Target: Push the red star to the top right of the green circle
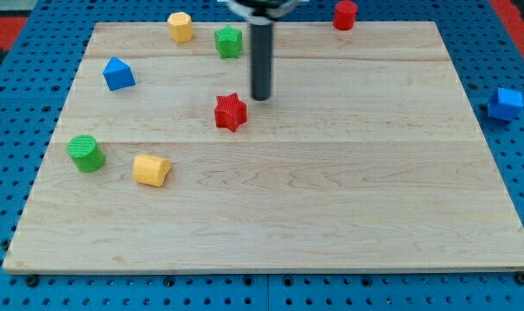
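The red star [231, 111] lies on the wooden board [331, 199], left of the middle in the upper half. The green circle [86, 153] sits near the board's left edge, well to the lower left of the star. My tip [260, 97] rests on the board just up and to the right of the red star, a small gap apart from it. The dark rod rises from there to the view's top.
A blue triangle [118, 74] lies at upper left. A yellow hexagon [180, 27] and a green star [229, 41] sit near the top edge. A yellow block [150, 170] lies right of the green circle. A red block [345, 14] sits at the board's top edge and a blue block [505, 103] sits off the board.
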